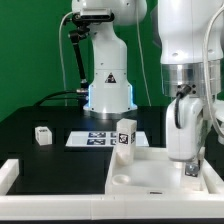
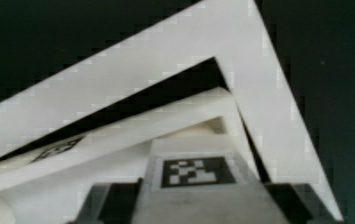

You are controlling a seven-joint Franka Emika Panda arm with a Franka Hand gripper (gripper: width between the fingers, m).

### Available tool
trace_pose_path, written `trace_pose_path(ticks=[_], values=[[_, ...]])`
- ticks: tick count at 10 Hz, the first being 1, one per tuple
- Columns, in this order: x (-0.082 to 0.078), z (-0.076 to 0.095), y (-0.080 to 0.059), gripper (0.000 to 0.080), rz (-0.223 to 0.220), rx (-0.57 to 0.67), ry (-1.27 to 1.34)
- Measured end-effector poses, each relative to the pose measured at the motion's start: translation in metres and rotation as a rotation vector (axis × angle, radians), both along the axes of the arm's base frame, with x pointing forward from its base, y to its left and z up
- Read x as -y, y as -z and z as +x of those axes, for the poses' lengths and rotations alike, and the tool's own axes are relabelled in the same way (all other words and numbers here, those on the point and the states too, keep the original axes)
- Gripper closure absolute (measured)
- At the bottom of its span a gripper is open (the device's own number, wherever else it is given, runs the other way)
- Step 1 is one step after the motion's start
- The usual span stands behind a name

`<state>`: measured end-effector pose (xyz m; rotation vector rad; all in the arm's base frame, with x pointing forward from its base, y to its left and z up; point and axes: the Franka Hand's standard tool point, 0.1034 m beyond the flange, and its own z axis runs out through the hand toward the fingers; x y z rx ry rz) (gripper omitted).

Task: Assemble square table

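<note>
Currently, the square tabletop [image 1: 160,178] lies flat on the black desk [image 1: 40,160] near its front edge, towards the exterior view's right, bounded on two sides by the long white L-shaped rail [image 1: 60,185]. One round corner socket is visible at the tabletop's front-left corner. A leg [image 1: 125,135] bearing a black-white tag stands upright at the tabletop's rear corner; whether it is seated in a socket cannot be told. A second leg [image 1: 42,135] lies on its side apart on the desk, well towards the exterior view's left. The marker board [image 1: 100,139] lies flat behind the tabletop.

The gripper [image 1: 186,165] hangs low over the right portion of the tabletop. In the wrist view, a tagged white leg [image 2: 193,172] sits between the dark fingers [image 2: 121,200], directly in front of the camera, with the tabletop and rail beyond it. The fingers appear clamped on this leg, though the contact surfaces themselves are not clearly resolved.

Judged step: leg installation at a corner socket on the tabletop's right side. The next move calls for opening the fingers to release the leg, already set down at the corner. A misaligned leg may jam or shift the tabletop against the rail.
</note>
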<state>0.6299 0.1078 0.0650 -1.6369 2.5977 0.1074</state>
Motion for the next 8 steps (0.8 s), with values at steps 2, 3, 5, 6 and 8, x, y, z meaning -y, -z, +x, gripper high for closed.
trace_pose_path(ticks=[2, 3, 5, 6, 8], values=[[0.000, -0.001, 0.001, 0.0325, 0.000, -0.001, -0.001], [0.000, -0.001, 0.001, 0.0207, 0.000, -0.001, -0.001], [0.004, -0.007, -0.007, 0.0162, 0.005, 0.006, -0.047], [0.015, -0.012, -0.020, 0.0162, 0.014, 0.022, -0.080], [0.034, -0.008, -0.049, 0.0150, 0.020, 0.050, -0.073]])
